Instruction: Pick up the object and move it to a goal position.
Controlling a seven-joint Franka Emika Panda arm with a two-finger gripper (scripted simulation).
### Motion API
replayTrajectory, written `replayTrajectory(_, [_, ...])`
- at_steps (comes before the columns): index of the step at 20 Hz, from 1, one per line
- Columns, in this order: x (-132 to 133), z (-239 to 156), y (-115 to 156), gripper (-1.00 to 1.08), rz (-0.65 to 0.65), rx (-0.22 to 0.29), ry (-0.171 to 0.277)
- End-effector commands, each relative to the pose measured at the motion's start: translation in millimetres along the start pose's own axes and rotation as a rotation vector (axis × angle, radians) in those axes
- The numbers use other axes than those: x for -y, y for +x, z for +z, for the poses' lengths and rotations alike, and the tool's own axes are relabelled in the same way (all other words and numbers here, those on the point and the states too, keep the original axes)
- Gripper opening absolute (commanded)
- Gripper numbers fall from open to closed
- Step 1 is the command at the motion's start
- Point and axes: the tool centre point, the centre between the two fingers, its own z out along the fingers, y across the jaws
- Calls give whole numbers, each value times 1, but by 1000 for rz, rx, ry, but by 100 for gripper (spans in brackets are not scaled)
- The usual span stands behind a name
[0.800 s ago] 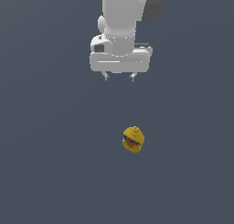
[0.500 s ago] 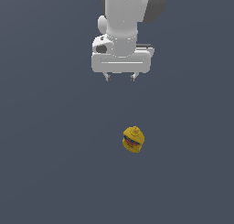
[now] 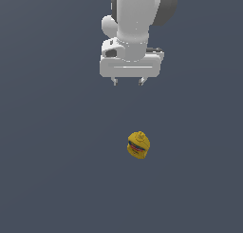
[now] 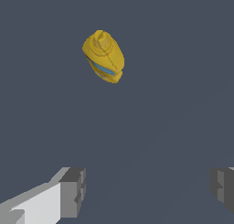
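The object, a small yellow mustard bottle (image 3: 138,144) with a blue-and-red label, stands on the dark grey floor with its nozzle cap facing up toward the camera. In the wrist view the mustard bottle (image 4: 104,56) shows its pointed cap and a blue strip of label. My gripper (image 3: 127,82) hangs above the floor, well away from the bottle and farther back in the exterior view. It is open, with nothing between its fingers (image 4: 73,191), which stand wide apart.
A plain dark grey floor (image 3: 52,170) fills both views. No other objects, containers or edges show.
The gripper has shifted slightly toward the exterior view's right. The bottle has not moved.
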Motion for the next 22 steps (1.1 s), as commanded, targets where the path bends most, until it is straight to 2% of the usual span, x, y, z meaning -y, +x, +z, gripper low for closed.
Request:
replayTrajectory(1, [0,1,2,100,-11,0,-1])
replayTrajectory(11, [7,8,28,100,-153,-2,-3])
replayTrajectory(22, [21,29,78,100,-445,-7,-3])
